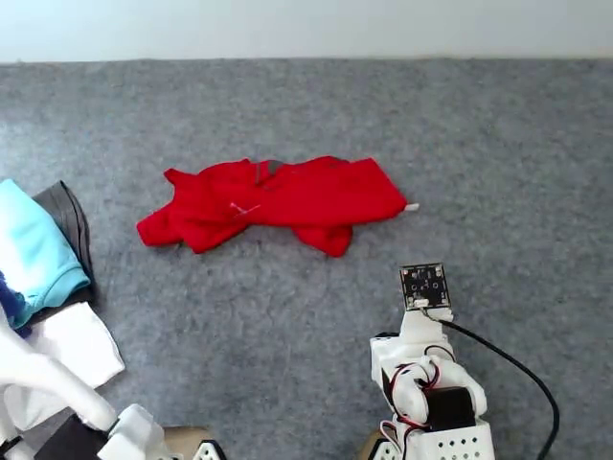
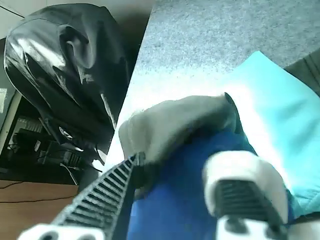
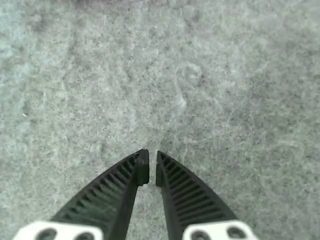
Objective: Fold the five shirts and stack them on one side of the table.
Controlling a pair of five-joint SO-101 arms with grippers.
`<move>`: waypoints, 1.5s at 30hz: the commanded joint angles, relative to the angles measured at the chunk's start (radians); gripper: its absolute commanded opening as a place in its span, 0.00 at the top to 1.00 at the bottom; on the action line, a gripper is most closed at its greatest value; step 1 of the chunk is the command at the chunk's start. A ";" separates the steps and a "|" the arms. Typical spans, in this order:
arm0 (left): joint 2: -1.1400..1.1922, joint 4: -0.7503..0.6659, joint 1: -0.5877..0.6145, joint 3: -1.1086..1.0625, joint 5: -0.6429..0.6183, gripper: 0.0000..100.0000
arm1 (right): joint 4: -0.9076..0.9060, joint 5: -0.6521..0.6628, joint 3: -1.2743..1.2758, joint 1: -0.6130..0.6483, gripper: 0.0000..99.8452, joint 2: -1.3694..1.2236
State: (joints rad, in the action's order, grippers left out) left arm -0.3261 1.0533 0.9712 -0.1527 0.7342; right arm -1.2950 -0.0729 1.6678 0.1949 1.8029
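With the red shirt crumpled in the middle of the tabletop, my right gripper pinched empty and my left gripper spread wide over the left-edge pile, I risk dragging that pile off.

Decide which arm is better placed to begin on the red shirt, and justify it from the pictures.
Probably the right arm: its jaws are shut over bare table, nearer the red shirt. The left arm sits over the shirt pile at the table's edge.
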 commanded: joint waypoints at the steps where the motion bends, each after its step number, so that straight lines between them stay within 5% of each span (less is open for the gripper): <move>1: -0.028 0.054 -0.014 0.045 -0.008 0.71 | -0.007 -0.009 0.015 -0.001 0.96 0.004; 11: -0.249 0.249 -0.084 0.044 -0.021 0.72 | -0.007 -0.009 0.015 -0.001 0.96 0.004; 18: -0.387 0.436 -0.183 0.045 -0.245 0.72 | -0.007 -0.009 0.015 -0.001 0.96 0.004; 26: -0.508 0.681 -0.347 0.045 -0.310 0.79 | -0.007 -0.009 0.015 -0.001 0.96 0.004; 34: -0.545 0.698 -0.451 0.044 -0.311 0.98 | -0.007 -0.009 0.015 0.002 0.96 0.004; 45: -0.539 0.689 -0.888 -0.130 -0.531 0.98 | -0.007 -0.006 0.015 -0.001 0.96 0.004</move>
State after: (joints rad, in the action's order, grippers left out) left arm -0.8677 1.7346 0.1933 -0.2202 0.2417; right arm -1.2950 -0.0729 1.6678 0.1949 1.8029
